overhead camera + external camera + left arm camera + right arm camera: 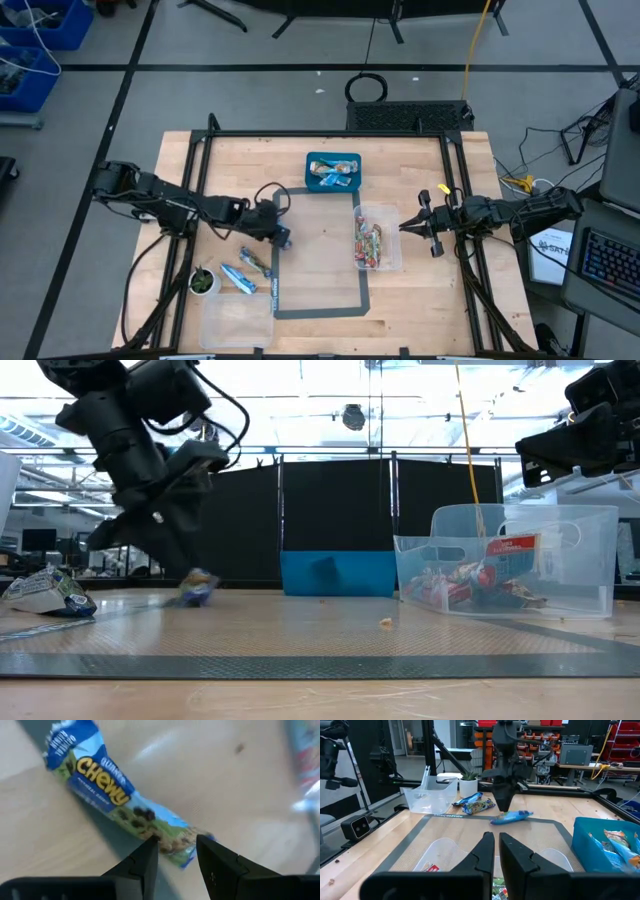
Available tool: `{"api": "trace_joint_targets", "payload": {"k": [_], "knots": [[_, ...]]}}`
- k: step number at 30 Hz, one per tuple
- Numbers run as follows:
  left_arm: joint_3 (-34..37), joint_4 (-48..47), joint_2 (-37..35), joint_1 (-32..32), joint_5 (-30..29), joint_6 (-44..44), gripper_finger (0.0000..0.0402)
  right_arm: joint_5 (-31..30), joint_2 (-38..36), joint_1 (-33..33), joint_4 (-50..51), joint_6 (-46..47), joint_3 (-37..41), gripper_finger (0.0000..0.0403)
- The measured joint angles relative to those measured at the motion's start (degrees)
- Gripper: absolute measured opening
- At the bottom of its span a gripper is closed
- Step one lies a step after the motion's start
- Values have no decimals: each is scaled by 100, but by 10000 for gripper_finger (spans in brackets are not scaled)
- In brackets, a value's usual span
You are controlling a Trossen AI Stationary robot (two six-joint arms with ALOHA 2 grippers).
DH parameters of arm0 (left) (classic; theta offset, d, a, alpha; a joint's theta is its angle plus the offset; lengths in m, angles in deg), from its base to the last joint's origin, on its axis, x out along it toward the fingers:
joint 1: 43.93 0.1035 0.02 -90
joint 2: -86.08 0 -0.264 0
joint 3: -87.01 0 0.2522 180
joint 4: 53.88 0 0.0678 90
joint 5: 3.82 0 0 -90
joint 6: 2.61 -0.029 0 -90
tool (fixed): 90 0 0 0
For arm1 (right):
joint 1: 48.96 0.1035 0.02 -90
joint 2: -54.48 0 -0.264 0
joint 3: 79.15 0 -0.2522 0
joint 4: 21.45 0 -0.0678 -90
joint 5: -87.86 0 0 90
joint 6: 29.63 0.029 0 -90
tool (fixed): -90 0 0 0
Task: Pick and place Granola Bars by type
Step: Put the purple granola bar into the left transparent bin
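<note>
Fingers of the left gripper (176, 851) close in on one end of a blue Quaker Chewy bar (115, 805) at the worktop (320, 255), while the right gripper (408, 224) waits clenched and empty beside the clear bin (392, 262). Sorting looks well along: blue-wrapped bars fill the blue bin (311, 182), red ones the clear bin, and two loose bars (248, 270) remain near the left arm.

Both arms are dark, built of chunky jointed segments. A black cable loops loose off the left arm (170, 205) near its wrist. The right arm (500, 212) is equally dark, each ending in two blunt black fingers (145, 865).
</note>
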Motion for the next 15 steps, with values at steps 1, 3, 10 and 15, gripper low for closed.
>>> {"api": "trace_joint_targets", "payload": {"k": [1,3,10,15], "knots": [[0,119,-1,0,-127,80,138,0,-1,0,0,-2,0,20],[0,267,0,1,-297,146,138,0,0,0,0,0,0,20],[0,46,-2,33,-326,527,138,0,-1,0,1,-2,0,20],[0,-359,-2,109,-358,921,138,0,-1,0,2,-1,0,20]]}}
